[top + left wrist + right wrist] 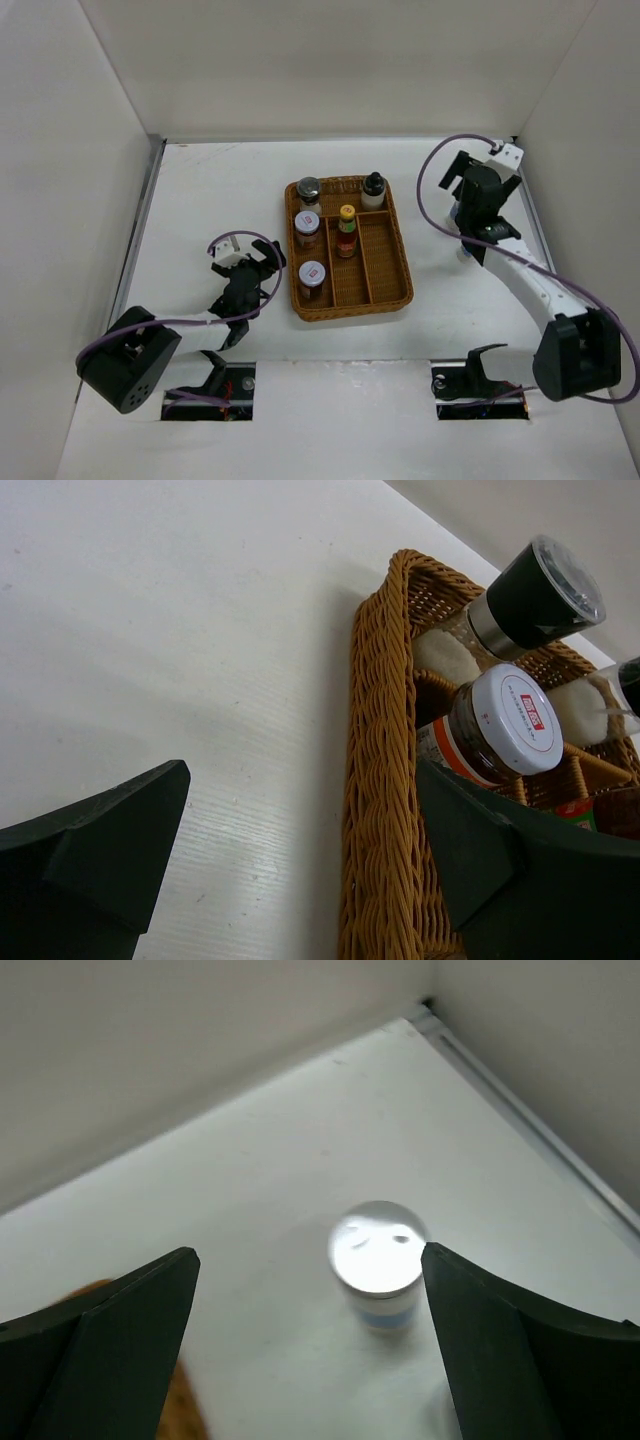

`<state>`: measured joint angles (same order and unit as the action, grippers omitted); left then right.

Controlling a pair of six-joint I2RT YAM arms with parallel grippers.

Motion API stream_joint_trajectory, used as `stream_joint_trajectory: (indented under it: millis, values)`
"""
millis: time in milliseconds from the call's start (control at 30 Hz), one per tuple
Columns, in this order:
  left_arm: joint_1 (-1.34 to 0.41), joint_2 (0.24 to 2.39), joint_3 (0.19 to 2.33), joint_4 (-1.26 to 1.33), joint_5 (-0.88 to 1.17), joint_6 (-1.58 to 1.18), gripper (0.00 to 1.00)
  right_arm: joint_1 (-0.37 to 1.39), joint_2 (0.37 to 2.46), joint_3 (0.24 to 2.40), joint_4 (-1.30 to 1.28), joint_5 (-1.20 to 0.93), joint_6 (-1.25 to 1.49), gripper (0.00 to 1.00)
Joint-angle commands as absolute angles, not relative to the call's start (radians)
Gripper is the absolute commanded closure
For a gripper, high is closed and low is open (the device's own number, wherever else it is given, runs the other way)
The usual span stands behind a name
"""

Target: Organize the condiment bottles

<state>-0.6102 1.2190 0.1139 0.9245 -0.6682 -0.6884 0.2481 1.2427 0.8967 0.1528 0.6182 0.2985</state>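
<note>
Right claw (308,1253) hangs spread wide over the right side of the tabletop (220,180), gripping nothing. Straight below it stands a white bottle (378,1250), silver cap up. It sits on bare tabletop between the tray (385,262) and the right wall (540,1070), apart from both. From overhead the right arm hides most of it.

Left claw (302,770) is spread wide too, nothing in it, just beside the tray's left wall. In its own camera 1 finger (500,880) blocks the tray's near end.

In the tray, the shaker (308,188) is back left and the black-capped bottle (373,186) back right. A jar (306,226) and a 2nd jar (313,275) stand down the left lane. The red bottle (347,232) is at the far end of the middle lane.
</note>
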Motion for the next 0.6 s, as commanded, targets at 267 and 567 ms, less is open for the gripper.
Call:
stream_joint_trajectory:
  millis: [267,567]
  values:
    - [-0.611,1.261,0.156,0.976,-0.635,-0.698,0.00,0.071,1.462,1.037,-0.009,0.522,0.290,0.00]
    - [-0.605,1.284,0.166,0.979,-0.620,-0.698,0.00,0.041,1.566,1.086,0.061,0.405,0.305,0.11]
